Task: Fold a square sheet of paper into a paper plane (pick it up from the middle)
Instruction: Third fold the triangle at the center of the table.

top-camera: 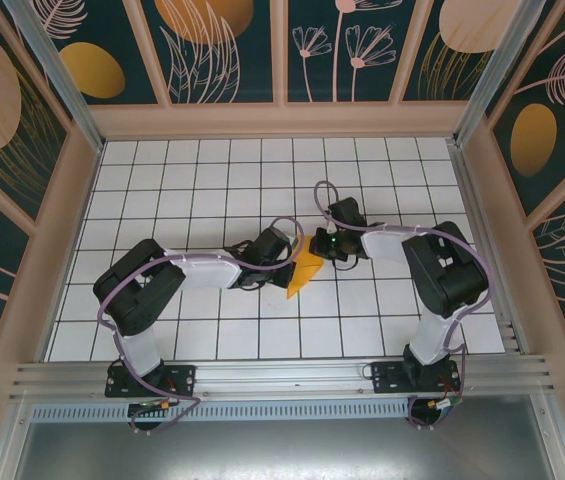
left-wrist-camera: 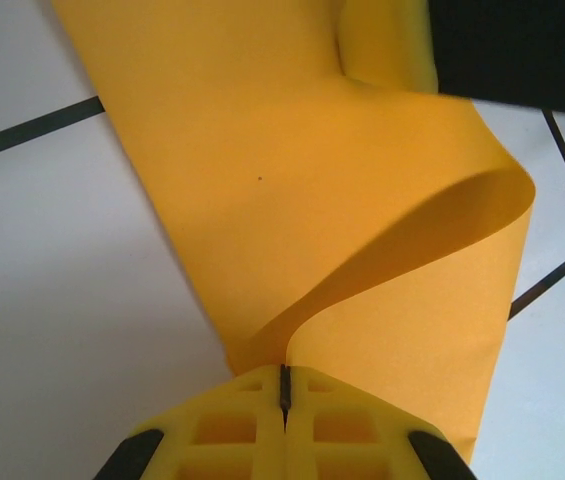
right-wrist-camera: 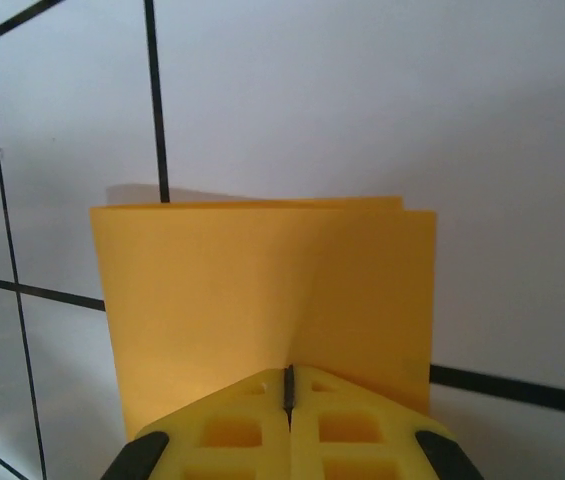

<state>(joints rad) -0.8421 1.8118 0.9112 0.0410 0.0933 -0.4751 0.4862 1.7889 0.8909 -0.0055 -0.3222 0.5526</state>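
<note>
Square sheet of paper (top-camera: pixel 305 268): left wrist curled, right wrist flat.

R tool (right-wrist-camera: pixel 288 388) pinching folded yellow sheet (right-wrist-camera: pixel 262 290) above grid table (right-wrist-camera: pixel 412 100).

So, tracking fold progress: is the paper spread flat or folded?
Folded over, not flat: the paper shows two stacked top edges in the right wrist view.

Sheet of paper (top-camera: pixel 305 268) was plain orange-yellow; bench (top-camera: pixel 212 190) was white, black grid lines; walls (top-camera: pixel 362 80) were dark teal with orange ovals, pale leaf outlines.
</note>
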